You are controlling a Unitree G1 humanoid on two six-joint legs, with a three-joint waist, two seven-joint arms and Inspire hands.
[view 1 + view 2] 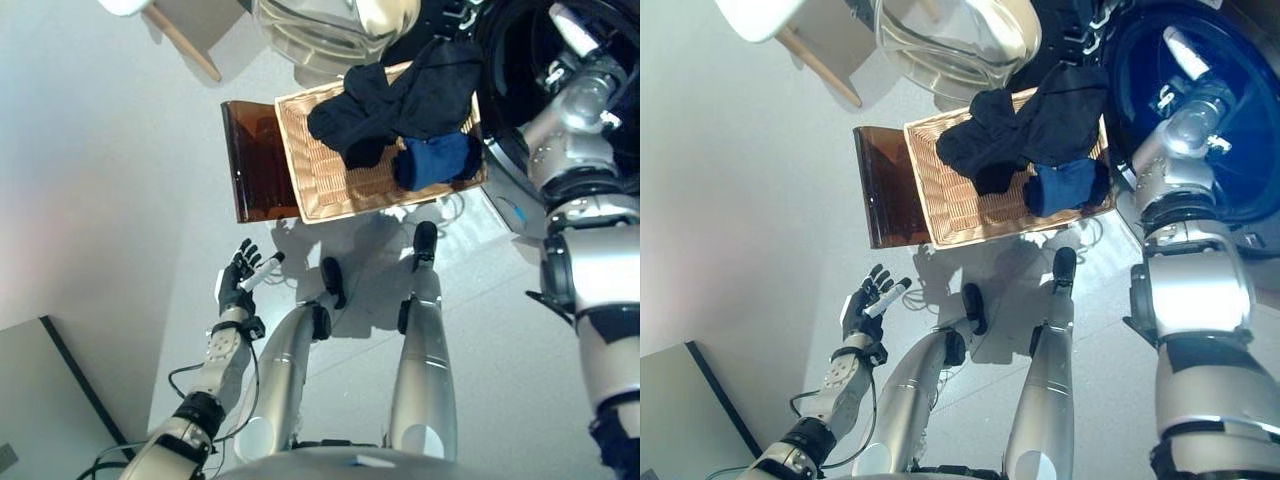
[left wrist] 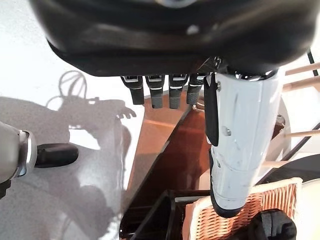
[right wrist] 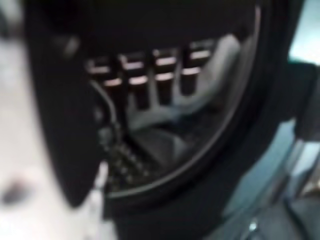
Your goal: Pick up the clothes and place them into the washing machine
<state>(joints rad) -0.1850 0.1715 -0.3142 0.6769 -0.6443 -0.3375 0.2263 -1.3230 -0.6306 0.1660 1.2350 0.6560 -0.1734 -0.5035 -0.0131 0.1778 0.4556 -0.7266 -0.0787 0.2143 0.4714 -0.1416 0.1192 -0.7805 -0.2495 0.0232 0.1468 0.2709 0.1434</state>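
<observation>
A dark navy garment [image 1: 400, 100] lies heaped in a wicker basket [image 1: 330, 185] on a stand, with a folded blue garment [image 1: 435, 160] beside it at the basket's near right corner. My right arm reaches up into the washing machine's dark drum [image 1: 1240, 150] at the upper right. In the right wrist view my right hand [image 3: 160, 75] is inside the drum, its fingers straight in a row and nothing in them. My left hand [image 1: 238, 278] hangs low at the left, open and empty, well short of the basket.
The brown see-through stand [image 1: 255, 160] under the basket sticks out past the basket's left side. The machine's round glass door [image 1: 320, 30] swings out above the basket. A chair leg [image 1: 185, 40] shows at the top left. A grey board [image 1: 50, 400] lies at the lower left.
</observation>
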